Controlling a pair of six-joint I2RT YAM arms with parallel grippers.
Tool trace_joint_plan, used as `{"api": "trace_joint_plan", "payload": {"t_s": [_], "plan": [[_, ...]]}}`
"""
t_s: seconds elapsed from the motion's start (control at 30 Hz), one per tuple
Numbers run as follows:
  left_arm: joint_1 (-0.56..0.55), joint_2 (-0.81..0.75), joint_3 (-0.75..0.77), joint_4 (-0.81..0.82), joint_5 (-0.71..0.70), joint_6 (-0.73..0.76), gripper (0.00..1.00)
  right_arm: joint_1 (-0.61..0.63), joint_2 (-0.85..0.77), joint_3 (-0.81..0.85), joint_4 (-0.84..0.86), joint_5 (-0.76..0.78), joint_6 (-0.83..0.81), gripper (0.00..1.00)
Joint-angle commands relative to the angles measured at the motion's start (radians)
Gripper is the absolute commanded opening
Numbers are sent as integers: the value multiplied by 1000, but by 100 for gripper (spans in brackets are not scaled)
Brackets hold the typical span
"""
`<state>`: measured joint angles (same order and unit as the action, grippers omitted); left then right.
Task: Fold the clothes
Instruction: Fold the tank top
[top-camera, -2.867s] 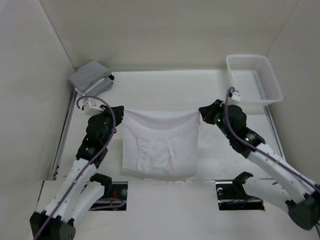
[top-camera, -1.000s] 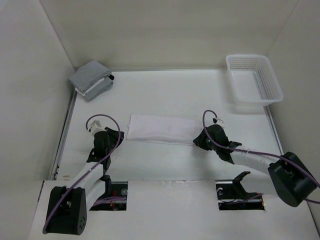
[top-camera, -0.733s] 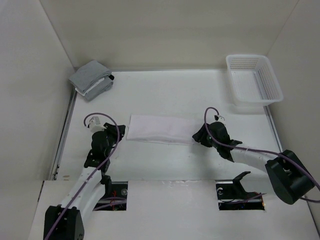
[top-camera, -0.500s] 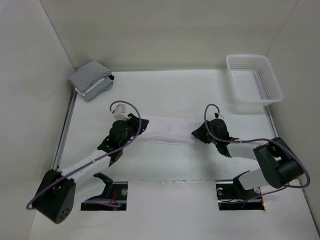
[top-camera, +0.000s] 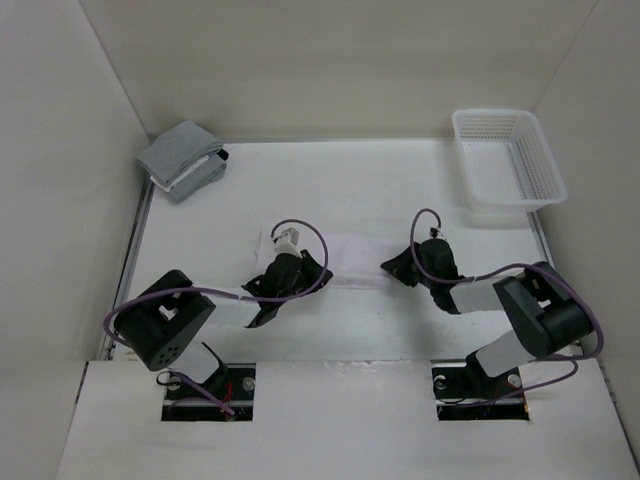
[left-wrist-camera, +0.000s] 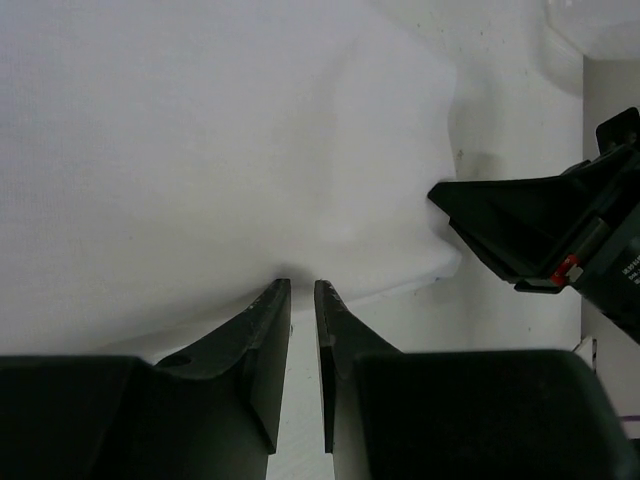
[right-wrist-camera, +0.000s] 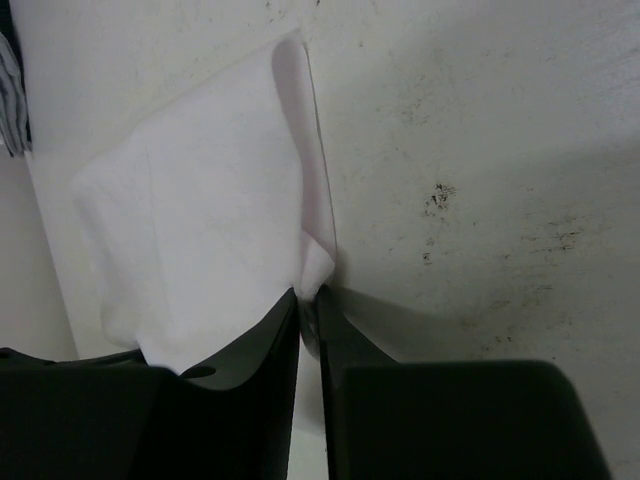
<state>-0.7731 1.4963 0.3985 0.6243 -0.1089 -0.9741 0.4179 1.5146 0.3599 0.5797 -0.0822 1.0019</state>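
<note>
Garment: we see the white garment (top-camera: 352, 262) lying flat on the table (top-camera: 330, 190) as a long, narrow folded band. It runs left to right across the middle of the surface, nearer the arms than the back wall.
Garment's ends: only the right end meets a gripper. From above, the left arm's wrist covers part of the left end.
Fabric: plain, thin and smooth over most of its width. In the right wrist view it puckers into a small bunch at one corner.
Right gripper: the right gripper (right-wrist-camera: 308, 295) is clenched on that bunched corner. Its dark fingers (right-wrist-camera: 272, 335) are nearly together, with the fabric caught between the tips.
Left gripper: the left gripper (left-wrist-camera: 302, 290) has its tips at the near edge of the cloth, and its fingers (left-wrist-camera: 265, 325) stand a thin slit apart. No fabric is pinched in that slit.
Grippers to each other: the left wrist view shows the right gripper's black body at the cloth's far corner, a short way from the left tips.
Arms: both are stretched low over the table from the near edge.
Basket: a white plastic basket (top-camera: 520, 160) sits at the far right corner, well apart from the garment.
Bundle: a grey-and-white cloth bundle (top-camera: 182, 158) lies at the far left corner, against the wall.
</note>
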Motion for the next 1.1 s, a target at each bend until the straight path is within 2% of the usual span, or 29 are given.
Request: {"api": "trace_joint_plan", "payload": {"t_s": [0.0, 0.23, 0.37, 0.5, 0.6, 0.7, 0.8, 0.93, 1.07], "plan": [[-1, -19, -32, 95, 11, -35, 15, -9, 18, -7, 71, -2, 3, 16], [-27, -85, -125, 77, 18, -97, 15, -14, 39, -4, 75, -1, 0, 17], [-31, -137, -148, 58, 28, -117, 15, -14, 19, 2, 75, 7, -2, 6], [-18, -312, -167, 28, 20, -97, 16, -9, -115, -27, 54, 51, -35, 1], [14, -431, -155, -79, 3, -72, 18, -11, -266, -15, -96, 99, -84, 1], [67, -524, -148, -185, -28, -40, 21, 2, -390, 81, -272, 166, -175, 1], [142, -606, -158, -250, -17, -25, 21, 86, -410, 222, -401, 242, -279, 1], [221, -705, -171, -313, 24, -12, 22, 205, -302, 423, -536, 303, -400, 2], [290, -794, -190, -363, 61, -5, 22, 330, -113, 629, -645, 331, -474, 2]]}}
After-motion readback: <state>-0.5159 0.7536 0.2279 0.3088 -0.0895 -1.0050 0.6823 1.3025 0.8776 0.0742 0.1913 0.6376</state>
